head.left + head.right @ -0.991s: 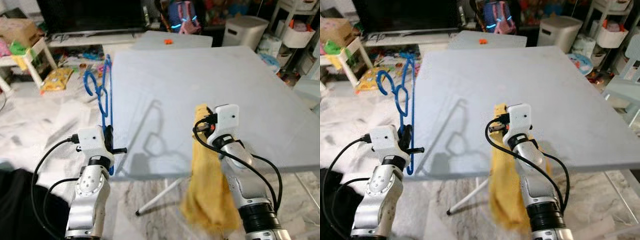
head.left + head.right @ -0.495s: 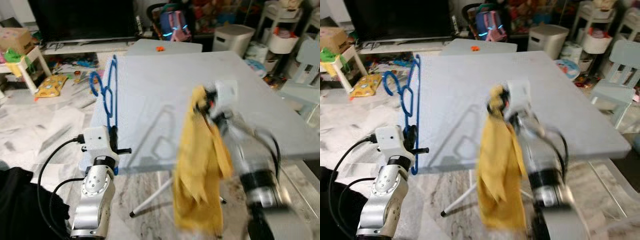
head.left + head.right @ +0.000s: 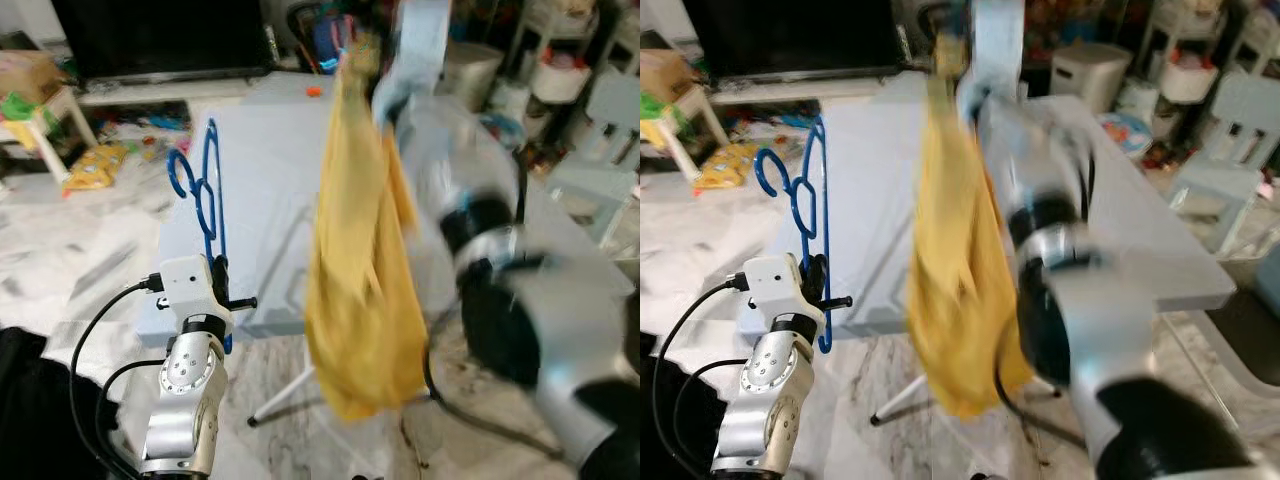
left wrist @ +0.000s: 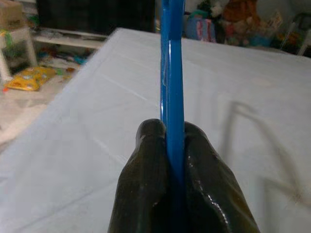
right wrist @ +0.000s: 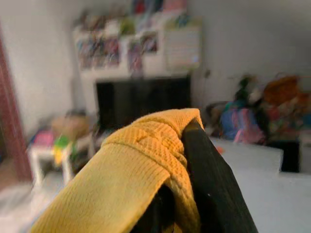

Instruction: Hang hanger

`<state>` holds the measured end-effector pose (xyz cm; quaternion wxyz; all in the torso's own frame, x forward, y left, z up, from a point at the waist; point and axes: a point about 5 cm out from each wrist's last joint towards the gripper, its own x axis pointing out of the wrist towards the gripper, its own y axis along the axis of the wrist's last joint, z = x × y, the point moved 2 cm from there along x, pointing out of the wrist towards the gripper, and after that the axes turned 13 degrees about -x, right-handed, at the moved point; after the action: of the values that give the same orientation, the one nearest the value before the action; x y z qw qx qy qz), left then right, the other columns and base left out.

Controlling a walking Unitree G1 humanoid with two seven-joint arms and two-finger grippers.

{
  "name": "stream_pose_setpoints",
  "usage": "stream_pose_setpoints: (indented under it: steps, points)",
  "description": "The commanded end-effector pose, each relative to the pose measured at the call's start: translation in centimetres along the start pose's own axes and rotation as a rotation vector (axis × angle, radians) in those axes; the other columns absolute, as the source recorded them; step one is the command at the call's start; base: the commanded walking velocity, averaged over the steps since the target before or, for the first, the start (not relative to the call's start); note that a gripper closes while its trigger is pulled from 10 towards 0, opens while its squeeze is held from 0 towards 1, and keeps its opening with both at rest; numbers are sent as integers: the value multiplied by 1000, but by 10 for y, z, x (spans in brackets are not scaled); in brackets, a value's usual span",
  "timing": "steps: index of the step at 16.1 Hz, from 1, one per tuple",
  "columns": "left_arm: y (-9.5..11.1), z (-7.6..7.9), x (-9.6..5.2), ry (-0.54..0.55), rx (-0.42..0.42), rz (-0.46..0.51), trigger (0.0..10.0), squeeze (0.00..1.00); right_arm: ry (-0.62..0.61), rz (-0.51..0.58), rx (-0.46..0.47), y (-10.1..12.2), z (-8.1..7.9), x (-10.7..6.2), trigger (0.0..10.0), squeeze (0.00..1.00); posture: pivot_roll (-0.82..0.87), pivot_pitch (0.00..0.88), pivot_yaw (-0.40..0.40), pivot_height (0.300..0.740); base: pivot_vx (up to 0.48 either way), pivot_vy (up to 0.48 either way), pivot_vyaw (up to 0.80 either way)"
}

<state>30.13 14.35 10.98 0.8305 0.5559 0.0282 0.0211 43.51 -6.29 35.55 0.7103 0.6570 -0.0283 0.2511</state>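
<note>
A blue plastic hanger (image 3: 208, 215) stands upright at the left edge of the grey table (image 3: 270, 180), its hook end pointing up. My left gripper (image 3: 222, 290) is shut on the hanger's lower bar; in the left wrist view the blue bar (image 4: 172, 92) runs between the two black fingers (image 4: 146, 184). My right arm is raised high and blurred, with the right gripper (image 3: 365, 50) shut on the top of a yellow knitted cloth (image 3: 360, 260), which hangs down long in front of the table. The right wrist view has the yellow cloth (image 5: 146, 170) bunched over a black finger (image 5: 209, 184).
The grey table stands on thin legs over a marble floor (image 3: 80, 260). Behind it are a dark TV (image 3: 160, 35), a white bin (image 3: 1080, 65), shelves and scattered toys (image 3: 95, 160). A pale chair (image 3: 1230, 130) stands to the right.
My right arm has swung up from table height to well above it, lifting the yellow cloth so it hangs free. The left gripper keeps the hanger upright. The camera view has shifted.
</note>
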Motion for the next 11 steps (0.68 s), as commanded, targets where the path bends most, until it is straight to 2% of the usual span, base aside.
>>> stream_pose_setpoints:
  steps: [1,2,3,4,5,6,7,9,10,11]
  points:
    - [-1,5,0,1,-16,8,10000,0,-66,157,41,48,13,7,10000,0,-11,0,-48,740,0,0,0]
    - [1,4,0,6,-14,15,10000,0,-80,196,50,60,16,9,10000,0,-8,0,-50,740,0,0,0]
    - [3,0,-2,28,-17,29,10000,0,-100,278,59,83,22,9,10000,0,0,0,-61,740,0,0,0]
    - [2,-1,-4,35,-18,29,10000,0,-102,295,46,86,22,8,10000,0,0,0,-61,740,0,0,0]
    - [0,-1,-5,35,-17,25,10000,0,-89,276,22,77,19,8,10000,0,-1,0,-63,740,0,0,0]
    - [-4,4,-7,25,-21,16,10000,0,-23,142,-92,31,2,5,10000,0,-9,0,-58,740,0,0,0]
    - [-5,7,-6,13,-24,13,10000,0,28,51,-148,-2,-7,-2,10000,0,-10,0,-58,740,0,0,0]
    - [-3,10,-4,-5,-15,19,10000,0,123,-105,-271,-53,-20,-18,10000,0,-16,0,-52,740,0,0,0]
    - [-3,8,-3,-1,-15,16,10000,0,217,-236,-359,-93,-26,-36,10000,0,-21,0,-46,740,0,0,0]
    - [-3,8,-3,-2,-14,14,10000,0,229,-295,-359,-111,-22,-46,10000,0,-25,0,-42,740,0,0,0]
